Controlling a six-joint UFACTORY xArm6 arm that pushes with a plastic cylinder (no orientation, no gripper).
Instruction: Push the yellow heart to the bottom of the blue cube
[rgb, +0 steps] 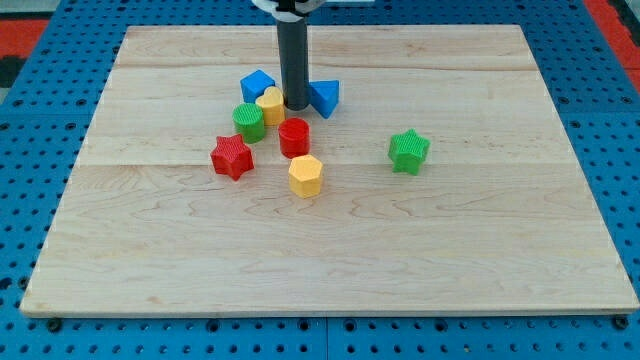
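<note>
The yellow heart (271, 106) lies on the wooden board, just below and right of the blue cube (257, 85), touching it or nearly so. My tip (295, 106) stands right against the heart's right side, between the heart and the blue triangular block (325, 97). The green cylinder (249, 121) sits against the heart's lower left, below the blue cube.
A red cylinder (294, 137) sits just below my tip. A red star (231, 156) lies lower left, a yellow hexagon (306, 175) below the red cylinder, and a green star (408, 150) alone to the view's right. The board (480, 260) lies on a blue pegboard.
</note>
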